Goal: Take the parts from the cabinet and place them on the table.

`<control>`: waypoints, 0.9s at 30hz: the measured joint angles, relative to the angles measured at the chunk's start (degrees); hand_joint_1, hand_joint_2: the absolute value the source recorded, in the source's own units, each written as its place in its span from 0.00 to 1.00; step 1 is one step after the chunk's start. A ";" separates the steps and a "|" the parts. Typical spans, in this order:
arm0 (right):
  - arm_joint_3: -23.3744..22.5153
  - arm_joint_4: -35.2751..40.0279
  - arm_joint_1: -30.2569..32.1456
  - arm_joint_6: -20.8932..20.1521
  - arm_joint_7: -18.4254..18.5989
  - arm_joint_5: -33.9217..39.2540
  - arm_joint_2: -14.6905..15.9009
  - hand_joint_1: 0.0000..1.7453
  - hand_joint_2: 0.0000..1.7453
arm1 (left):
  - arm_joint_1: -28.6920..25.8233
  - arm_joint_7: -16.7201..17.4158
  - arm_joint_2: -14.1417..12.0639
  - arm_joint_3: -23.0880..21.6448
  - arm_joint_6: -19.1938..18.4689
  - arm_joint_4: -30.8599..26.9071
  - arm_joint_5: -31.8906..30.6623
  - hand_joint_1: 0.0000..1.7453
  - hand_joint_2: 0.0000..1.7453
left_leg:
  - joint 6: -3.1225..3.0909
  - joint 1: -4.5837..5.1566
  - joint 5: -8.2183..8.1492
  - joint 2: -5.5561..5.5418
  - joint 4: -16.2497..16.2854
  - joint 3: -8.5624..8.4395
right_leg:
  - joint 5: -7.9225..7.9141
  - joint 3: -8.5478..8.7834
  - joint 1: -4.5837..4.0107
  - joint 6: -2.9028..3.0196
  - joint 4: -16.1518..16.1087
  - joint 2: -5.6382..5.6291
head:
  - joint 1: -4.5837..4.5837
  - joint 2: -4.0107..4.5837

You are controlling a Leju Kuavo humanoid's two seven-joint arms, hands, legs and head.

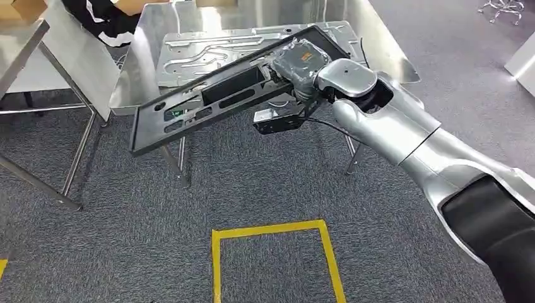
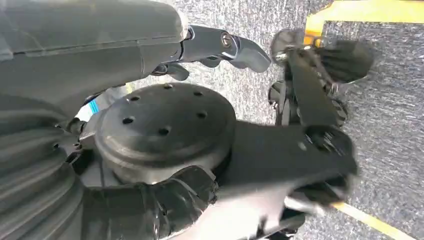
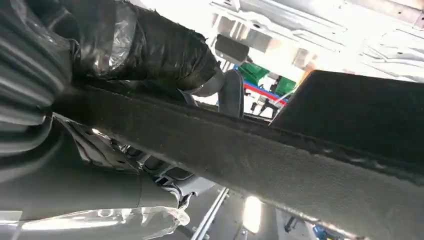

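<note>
Fingers [image 3: 150, 50] of the right hand [image 1: 301, 63] clamp a black frame [image 1: 208, 104] over the worktop [image 1: 145, 63].

The frame hangs tilted, its far end above a silver panel [image 1: 208, 50] already lying there. This looks like the placing step: lower, level, release. The left hand [image 2: 220, 47] hangs by the floor, fingers apart, holding nothing.
</note>
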State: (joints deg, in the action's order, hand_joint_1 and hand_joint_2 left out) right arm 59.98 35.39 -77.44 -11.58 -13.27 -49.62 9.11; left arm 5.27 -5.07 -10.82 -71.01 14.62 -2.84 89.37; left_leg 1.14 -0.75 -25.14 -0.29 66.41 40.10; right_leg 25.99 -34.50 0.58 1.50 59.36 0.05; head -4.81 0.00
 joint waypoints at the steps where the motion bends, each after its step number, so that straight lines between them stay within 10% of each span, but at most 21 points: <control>1: 0.00 0.02 -0.18 0.00 0.00 0.00 0.00 1.00 1.00 | 0.00 -0.07 -0.06 0.00 0.00 0.00 0.00 0.00 1.00 | -0.28 0.02 2.48 0.13 -6.12 -3.04 | 0.25 0.28 0.06 -0.25 -0.01 0.00 | 0.02 0.00; 7: 0.20 0.07 -0.43 -0.13 0.02 0.00 0.00 1.00 1.00 | -0.02 -0.15 -0.26 -0.13 0.00 0.00 -0.02 0.00 1.00 | -2.23 0.46 1.69 0.09 -9.25 -5.05 | 1.11 0.09 0.31 -2.02 0.28 0.02 | 0.00 0.00; 11: 0.24 0.04 -0.35 -0.13 0.02 0.02 0.09 1.00 1.00 | 0.09 -0.22 -0.28 -0.15 -0.02 0.00 -0.04 0.00 1.00 | -3.55 0.89 1.00 0.18 -9.43 -5.83 | 7.35 -8.08 0.17 -2.02 15.49 -0.16 | 0.15 0.00; 13: 0.35 0.04 0.10 -0.13 0.00 0.04 0.09 1.00 1.00 | 0.15 -0.22 -0.28 -0.18 -0.04 0.00 -0.04 0.00 1.00 | -3.52 0.91 0.53 0.08 -9.27 -6.23 | 5.94 -9.81 0.20 -2.06 16.92 -0.11 | 0.15 0.00; 16: 0.48 0.04 -0.01 -0.13 0.02 0.04 0.09 1.00 1.00 | -0.01 -0.15 -0.26 -0.22 -0.04 0.00 -0.04 0.00 1.00 | -3.11 0.89 -0.84 -0.24 -8.53 -7.45 | -2.40 -4.57 0.18 -1.59 4.23 -0.10 | 0.18 0.00; 23: 0.55 0.04 -0.34 0.13 0.09 0.04 0.11 1.00 1.00 | -0.03 -0.53 -0.26 -0.37 -0.35 0.00 -0.15 0.00 1.00 | -1.02 0.89 -3.00 -0.14 -6.97 -7.45 | -1.57 -1.31 0.07 0.05 -0.42 -0.32 | 0.11 0.00; 27: 0.55 0.04 -0.46 0.28 0.22 0.20 0.09 1.00 1.00 | 0.10 -0.77 -0.26 -0.39 -0.37 0.00 0.04 0.00 1.00 | 0.00 0.25 -8.02 -0.04 8.83 1.92 | -0.42 0.05 0.08 0.53 -0.43 -0.29 | 0.04 0.00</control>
State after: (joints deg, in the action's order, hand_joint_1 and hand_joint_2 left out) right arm 60.52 35.43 -77.90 -11.30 -13.05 -49.42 9.20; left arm 5.38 -5.84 -11.08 -71.41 14.25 -2.84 89.42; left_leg 1.13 -0.50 -33.16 -0.34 75.24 42.02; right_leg 25.57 -34.45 0.67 2.03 58.93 -0.24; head -4.77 0.00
